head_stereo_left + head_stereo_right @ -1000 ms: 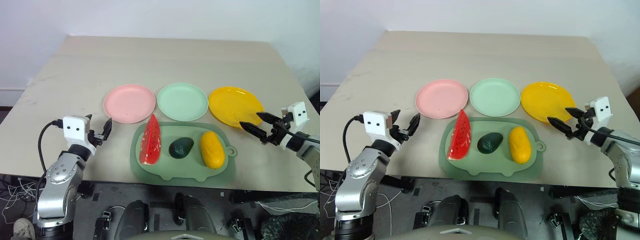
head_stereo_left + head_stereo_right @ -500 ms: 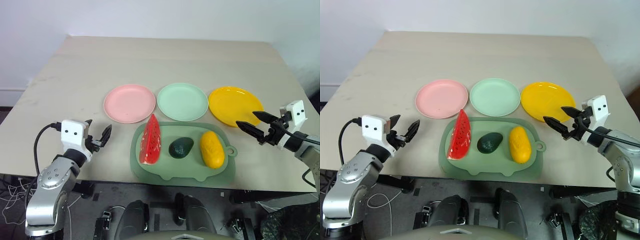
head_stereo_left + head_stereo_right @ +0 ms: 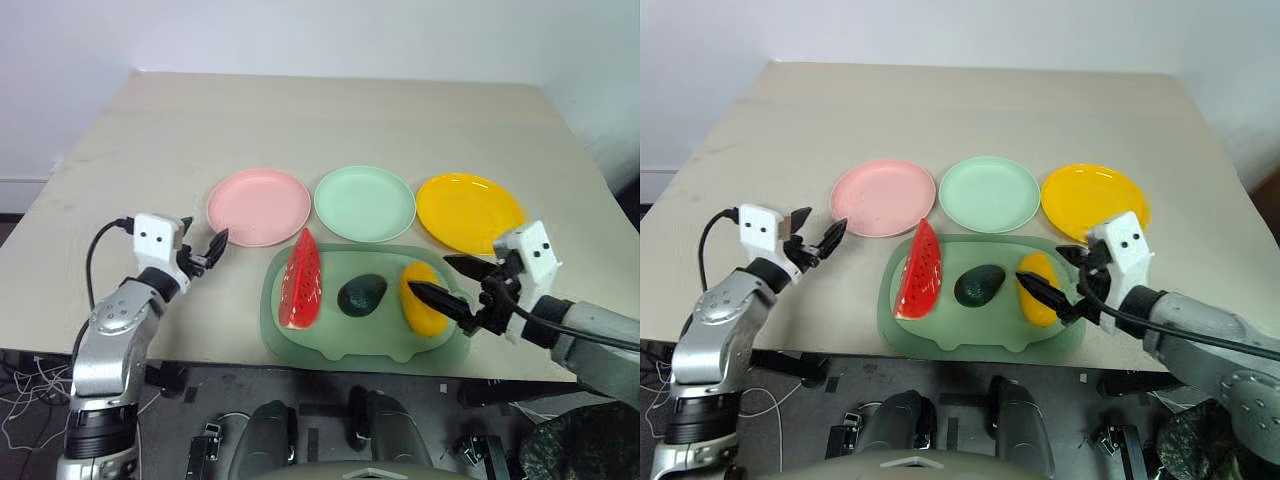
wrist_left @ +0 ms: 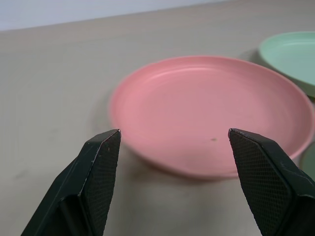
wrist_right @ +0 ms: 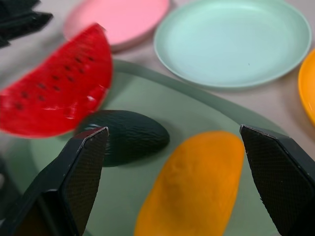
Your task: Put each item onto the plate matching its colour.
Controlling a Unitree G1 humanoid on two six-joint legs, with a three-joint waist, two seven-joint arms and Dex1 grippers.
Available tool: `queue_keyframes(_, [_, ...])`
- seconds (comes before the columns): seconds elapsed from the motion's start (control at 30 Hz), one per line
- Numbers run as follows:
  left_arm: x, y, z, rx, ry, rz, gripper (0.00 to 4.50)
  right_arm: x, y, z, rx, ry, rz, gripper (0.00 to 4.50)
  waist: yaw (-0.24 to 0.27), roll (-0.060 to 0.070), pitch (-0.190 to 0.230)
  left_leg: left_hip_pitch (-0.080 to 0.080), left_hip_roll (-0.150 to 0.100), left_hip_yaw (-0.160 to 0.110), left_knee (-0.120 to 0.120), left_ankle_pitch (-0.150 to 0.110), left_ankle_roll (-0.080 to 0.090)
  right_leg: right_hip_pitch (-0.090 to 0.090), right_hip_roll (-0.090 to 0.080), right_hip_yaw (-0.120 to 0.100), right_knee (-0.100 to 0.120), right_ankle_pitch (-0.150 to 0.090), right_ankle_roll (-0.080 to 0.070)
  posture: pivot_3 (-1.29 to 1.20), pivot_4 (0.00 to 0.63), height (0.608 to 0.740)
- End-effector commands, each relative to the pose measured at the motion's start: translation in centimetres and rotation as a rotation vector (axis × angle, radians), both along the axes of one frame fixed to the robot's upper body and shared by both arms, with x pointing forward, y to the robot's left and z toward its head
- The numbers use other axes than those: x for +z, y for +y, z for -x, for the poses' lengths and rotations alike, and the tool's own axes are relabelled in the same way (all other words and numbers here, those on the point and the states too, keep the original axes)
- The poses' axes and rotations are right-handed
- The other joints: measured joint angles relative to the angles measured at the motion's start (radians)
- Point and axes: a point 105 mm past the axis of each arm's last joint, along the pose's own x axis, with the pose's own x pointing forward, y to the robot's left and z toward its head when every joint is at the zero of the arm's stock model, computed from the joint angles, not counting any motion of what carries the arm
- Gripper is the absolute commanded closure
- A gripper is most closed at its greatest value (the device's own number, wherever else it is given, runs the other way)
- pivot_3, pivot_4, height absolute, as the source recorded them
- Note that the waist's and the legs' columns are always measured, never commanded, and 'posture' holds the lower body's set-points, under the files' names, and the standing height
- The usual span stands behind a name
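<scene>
Pale beige wooden tabletop [image 3: 330, 120], plain white wall [image 3: 300, 30] behind.
Left gripper [image 3: 212, 249] and right gripper [image 3: 429, 275]: fingers spread, holding nothing.

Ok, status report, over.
Left gripper open, by pink plate. Right gripper open over the mango, no grip yet. Nothing in the way.

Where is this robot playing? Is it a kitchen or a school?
Probably neither: it looks like a robot practice room. A plain beige wooden table stands by a bare white wall, holding only three plates and toy food on a rounded green plastic board, with loose cables on the floor.
</scene>
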Motion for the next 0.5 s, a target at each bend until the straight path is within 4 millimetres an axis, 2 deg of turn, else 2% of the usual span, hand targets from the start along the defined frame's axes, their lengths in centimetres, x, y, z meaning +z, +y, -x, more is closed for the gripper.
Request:
queue_keyframes(0.03, [1.2, -0.5, -0.2, -0.018, -0.058, -0.012, 0.84, -0.2, 0.1, -0.4, -0.049, 0.005, 0.046, 0.00, 0.000, 0.000, 0.000, 0.000, 0.000, 0.000, 0.000, 0.000, 0.000, 0.000, 0.000, 0.000, 0.000, 0.000, 0.000, 0.00, 0.150, 0.740])
queue_keyframes(0.23, [1.5, -0.4, 0.0, -0.016, -0.065, -0.013, 0.84, -2.1, -0.1, -1.3, -0.121, 0.074, 0.108, 0.00, 0.000, 0.000, 0.000, 0.000, 0.000, 0.000, 0.000, 0.000, 0.000, 0.000, 0.000, 0.000, 0.000, 0.000, 0.000, 0.00, 0.150, 0.740])
queue_keyframes(0.4, [1.8, -0.5, 0.0, -0.011, -0.076, -0.009, 0.84, -3.7, 0.4, -1.3, -0.119, 0.144, 0.136, 0.00, 0.000, 0.000, 0.000, 0.000, 0.000, 0.000, 0.000, 0.000, 0.000, -0.001, 0.000, 0.000, 0.000, 0.000, 0.001, 0.00, 0.150, 0.740])
queue_keyframes(0.5, [1.9, -0.7, 0.0, -0.010, -0.085, -0.007, 0.84, -4.6, -0.1, -1.7, -0.152, 0.165, 0.179, 0.00, 0.000, 0.000, 0.000, 0.000, 0.000, 0.000, 0.000, 0.000, 0.000, -0.001, 0.000, 0.000, 0.000, 0.000, 0.001, 0.00, 0.150, 0.740])
